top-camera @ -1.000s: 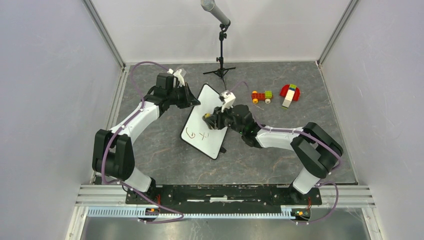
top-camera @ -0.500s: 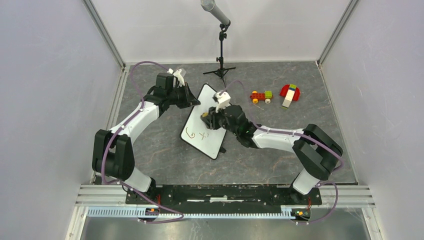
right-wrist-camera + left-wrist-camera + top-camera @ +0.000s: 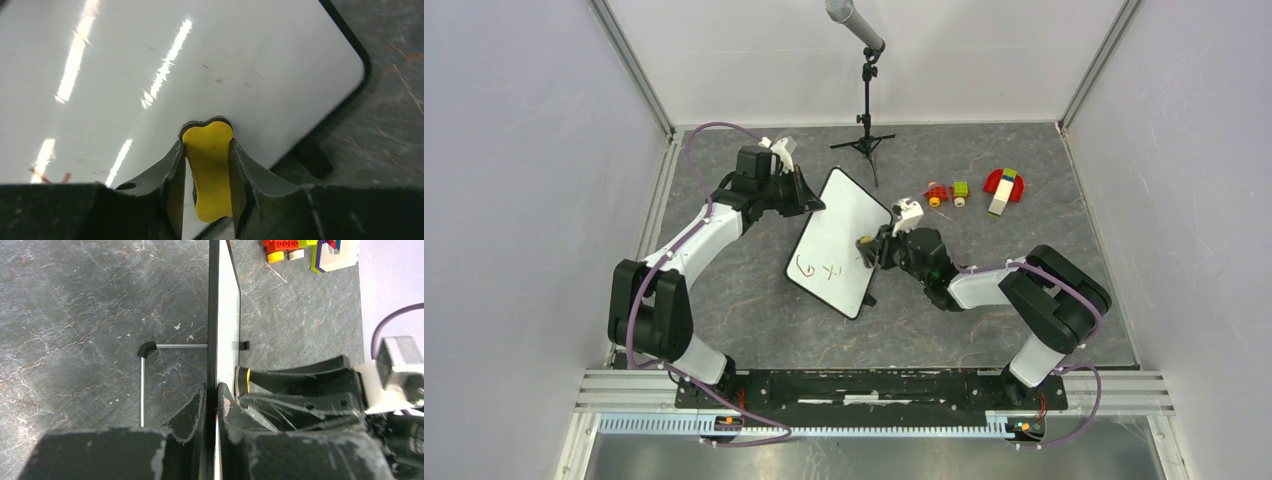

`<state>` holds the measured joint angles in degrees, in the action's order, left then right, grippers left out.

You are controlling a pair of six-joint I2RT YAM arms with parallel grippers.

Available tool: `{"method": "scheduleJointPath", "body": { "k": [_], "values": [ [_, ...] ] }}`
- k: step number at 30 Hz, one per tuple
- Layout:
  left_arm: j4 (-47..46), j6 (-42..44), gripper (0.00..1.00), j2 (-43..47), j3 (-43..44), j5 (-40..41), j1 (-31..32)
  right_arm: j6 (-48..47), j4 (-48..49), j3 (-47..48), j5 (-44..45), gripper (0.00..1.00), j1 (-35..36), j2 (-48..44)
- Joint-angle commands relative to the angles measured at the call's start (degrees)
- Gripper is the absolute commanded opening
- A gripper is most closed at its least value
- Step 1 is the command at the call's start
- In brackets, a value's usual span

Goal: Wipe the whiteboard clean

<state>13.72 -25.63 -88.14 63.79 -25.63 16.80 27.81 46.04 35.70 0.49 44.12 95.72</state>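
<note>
The whiteboard (image 3: pixel 832 235) stands tilted on the grey table, with red handwriting (image 3: pixel 814 268) near its lower end. My left gripper (image 3: pixel 816 205) is shut on the board's upper left edge; the left wrist view shows the board (image 3: pixel 227 305) edge-on between the fingers of the left gripper (image 3: pixel 216 390). My right gripper (image 3: pixel 865 243) is shut on a yellow eraser (image 3: pixel 207 170), which presses on the white face close to the board's right edge (image 3: pixel 345 45). The right gripper (image 3: pixel 206 144) holds the eraser by its sides. Red marks (image 3: pixel 50 176) show at the far left of the right wrist view.
A microphone stand (image 3: pixel 865 100) rises just behind the board. A small toy car (image 3: pixel 946 192) and a red and yellow block toy (image 3: pixel 1003 187) lie to the right. The board's wire leg (image 3: pixel 142 385) rests on the table behind it. White walls enclose the table.
My right gripper has slid the eraser from the board's upper middle down and right to its right edge. The left arm and the board have stayed still.
</note>
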Motion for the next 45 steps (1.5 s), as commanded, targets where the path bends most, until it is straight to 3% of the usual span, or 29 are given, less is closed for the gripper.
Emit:
{"method": "scheduleJointPath", "body": {
  "k": [1,15,23,29,34,41,45],
  "values": [
    [2.0,2.5,0.02,0.9,0.8,-3.1,1.6,0.7,-6.1,-5.6,0.6,0.23,-1.4,2.7],
    [2.3,2.3,0.02,0.2,0.8,-3.0,1.6,-4.9,-12.8,6.6,5.0,0.24,14.5,-2.1],
    [2.3,2.2,0.02,0.5,0.8,-3.1,1.6,0.9,-3.6,-6.2,3.2,0.24,6.6,0.9],
    [2.2,2.0,0.02,0.6,0.8,-3.1,1.5,0.3,-5.4,-9.1,3.5,0.24,4.1,-1.7],
    [1.3,0.7,0.02,-0.2,0.4,-4.0,1.5,-3.6,-10.8,-1.5,7.0,0.24,11.4,-5.4],
    [1.5,0.9,0.02,-0.6,0.2,-3.1,1.6,-6.4,-12.6,12.4,3.5,0.24,18.7,-0.3],
    [1.7,1.2,0.02,-0.5,0.3,-2.7,1.6,-6.5,-11.4,9.7,4.9,0.25,18.4,-0.6]
  ]
}}
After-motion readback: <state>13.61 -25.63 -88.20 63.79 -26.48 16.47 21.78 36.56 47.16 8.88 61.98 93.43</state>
